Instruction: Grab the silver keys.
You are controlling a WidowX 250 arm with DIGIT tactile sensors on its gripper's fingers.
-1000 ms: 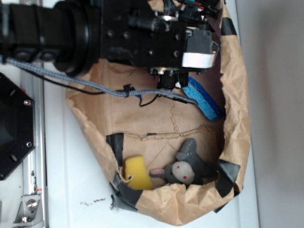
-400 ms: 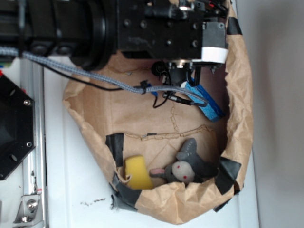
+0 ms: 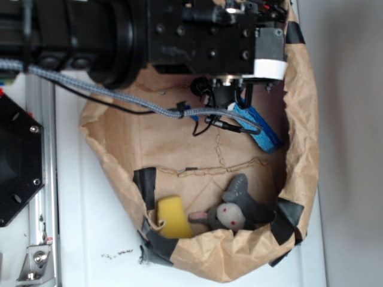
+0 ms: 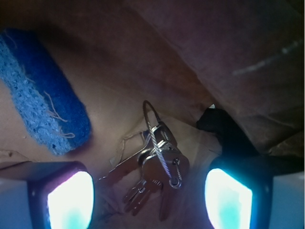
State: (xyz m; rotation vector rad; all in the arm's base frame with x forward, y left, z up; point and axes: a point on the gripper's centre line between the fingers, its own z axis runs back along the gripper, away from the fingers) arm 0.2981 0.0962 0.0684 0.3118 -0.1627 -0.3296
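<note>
Gripper (image 4: 149, 199) spread wide, nothing pinched. Two glowing fingers (image 4: 70, 199) at bottom corners of wrist view. Silver keys (image 4: 155, 167) lie between them, low middle of frame, on brown paper floor of bag (image 3: 299, 107). Keys sit a bit nearer right finger. Long way of bunch runs from ring at top down to key tips at bottom, across the gap. Blue sponge (image 4: 43, 93) upper left, well apart. In outside view arm hides keys.

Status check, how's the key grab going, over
Gripper open, jaws straddling the silver keys, no contact yet. Keys flat on the paper bag floor. Blue sponge off to one side, not blocking.
</note>
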